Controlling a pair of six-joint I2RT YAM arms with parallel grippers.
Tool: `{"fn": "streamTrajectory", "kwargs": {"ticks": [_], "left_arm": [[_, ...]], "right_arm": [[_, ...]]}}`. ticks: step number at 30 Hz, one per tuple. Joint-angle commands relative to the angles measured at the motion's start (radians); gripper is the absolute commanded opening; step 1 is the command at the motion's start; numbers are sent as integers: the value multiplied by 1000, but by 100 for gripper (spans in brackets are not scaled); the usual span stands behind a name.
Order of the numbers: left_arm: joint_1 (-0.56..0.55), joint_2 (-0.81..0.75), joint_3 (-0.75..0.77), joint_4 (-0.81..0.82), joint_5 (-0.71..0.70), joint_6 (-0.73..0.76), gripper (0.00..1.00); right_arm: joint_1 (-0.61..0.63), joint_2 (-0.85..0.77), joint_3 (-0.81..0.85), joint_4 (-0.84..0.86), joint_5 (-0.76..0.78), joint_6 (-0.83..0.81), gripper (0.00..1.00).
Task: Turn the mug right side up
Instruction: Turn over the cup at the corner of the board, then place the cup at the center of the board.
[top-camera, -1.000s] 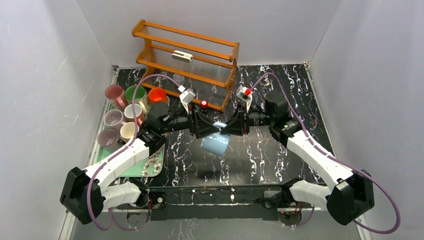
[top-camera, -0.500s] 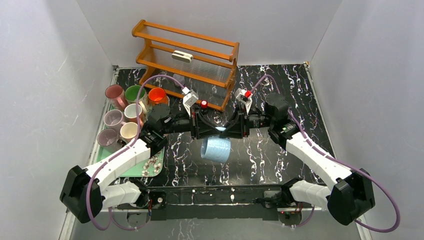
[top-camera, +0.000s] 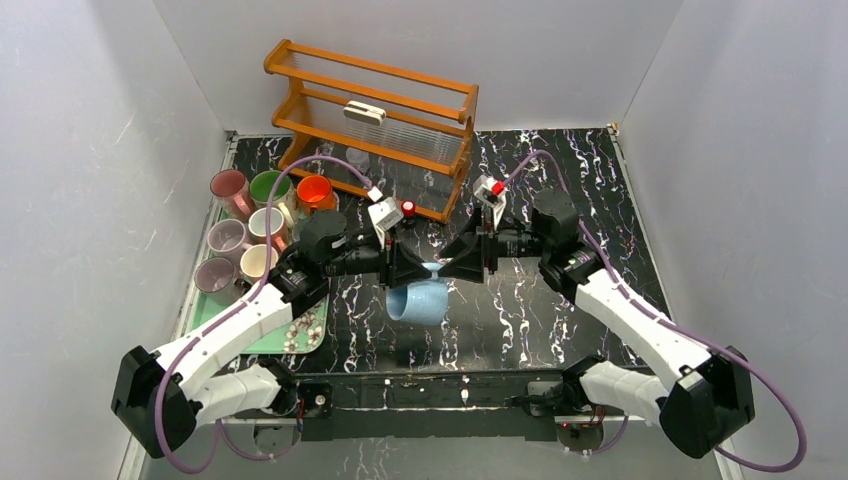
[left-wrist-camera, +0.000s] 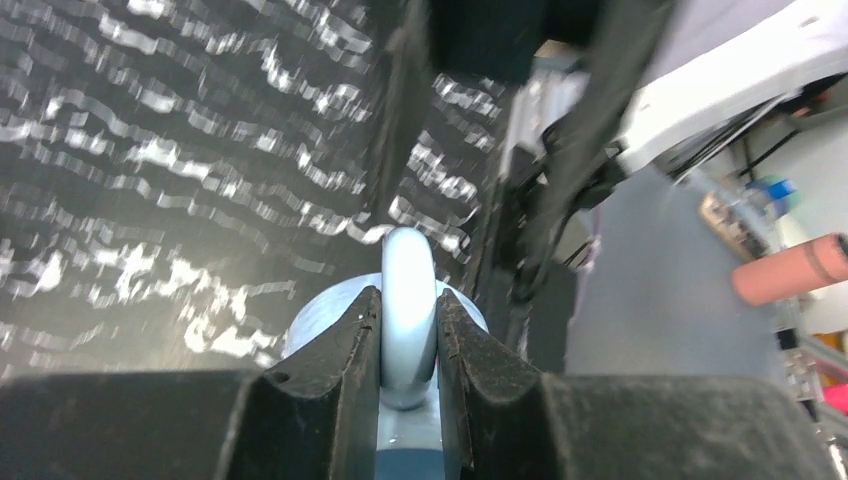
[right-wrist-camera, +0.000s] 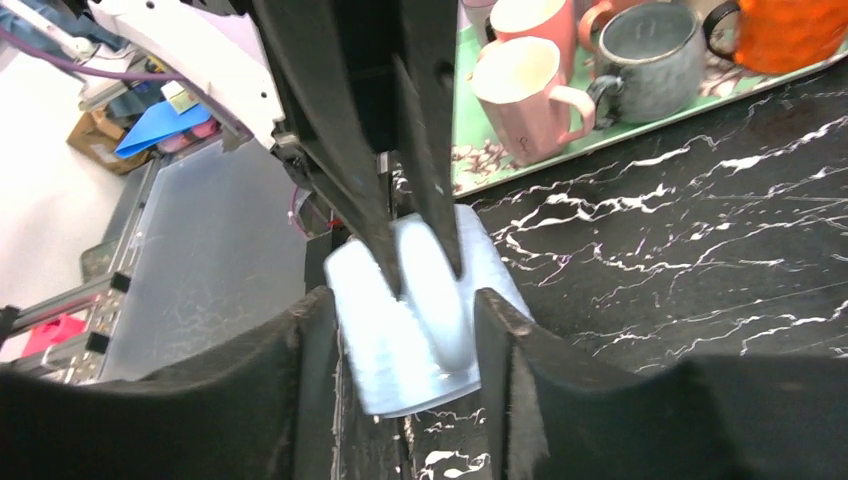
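Marble-veined black table (top-camera: 560, 180) fills the floor of the scene, and from above we see both arms reaching over its middle. At the far edge stands an orange-brown wooden rack (top-camera: 370, 130) with long slatted rails. The white left arm (top-camera: 240, 320) and the white right arm (top-camera: 640, 320), each trailing a purple cable (top-camera: 320, 158), rise from the near edge and meet nose to nose above the centre.

Along the left edge lies a flat green tray (top-camera: 272, 343). On its far half we count a cluster of upright ceramic mugs (top-camera: 262, 225) in pink, green, orange and cream, mouths up.

Between the two wrists, above the table's middle and well apart from the tray, hangs the pale blue ceramic mug (top-camera: 418, 300). It lies on its side in the air, handle uppermost and body below the fingers.

The left gripper (left-wrist-camera: 408, 310) is clamped on the mug's looped handle (left-wrist-camera: 408, 265). From its wrist camera we see both black fingers pressed flat against the sides of the loop.

The right gripper (right-wrist-camera: 405, 300) faces it from the other side with its jaws parted. One finger stands to each side of the handle and of the left fingers pinching it. We cannot tell whether the right pads touch the mug's body, but they do not squeeze the handle.
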Motion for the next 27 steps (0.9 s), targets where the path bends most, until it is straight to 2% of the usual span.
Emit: {"fn": "streamTrajectory", "kwargs": {"ticks": [1, 2, 5, 6, 10, 15, 18, 27], "left_arm": [[-3, -25, 85, -237, -67, 185, 0], [-3, -25, 99, -294, -83, 213, 0], [-3, -15, 143, -438, -154, 286, 0], [-3, -9, 161, -484, -175, 301, 0], [-3, 27, 242, -687, -230, 428, 0], [-3, 67, 325, -883, -409, 554, 0], [-3, 91, 355, -977, -463, 617, 0], [-3, 96, 313, -1054, -630, 696, 0]], "right_arm": [[5, -85, 21, -36, 92, -7, 68], [6, -101, 21, -53, 110, -9, 72], [5, -154, 15, -84, 177, -2, 97], [6, -170, 13, -92, 196, 1, 98], [6, -230, 25, -144, 275, -7, 99], [6, -276, 30, -183, 346, -22, 99], [6, -301, 19, -193, 420, -31, 99], [6, -322, 13, -188, 497, -39, 99]]}}
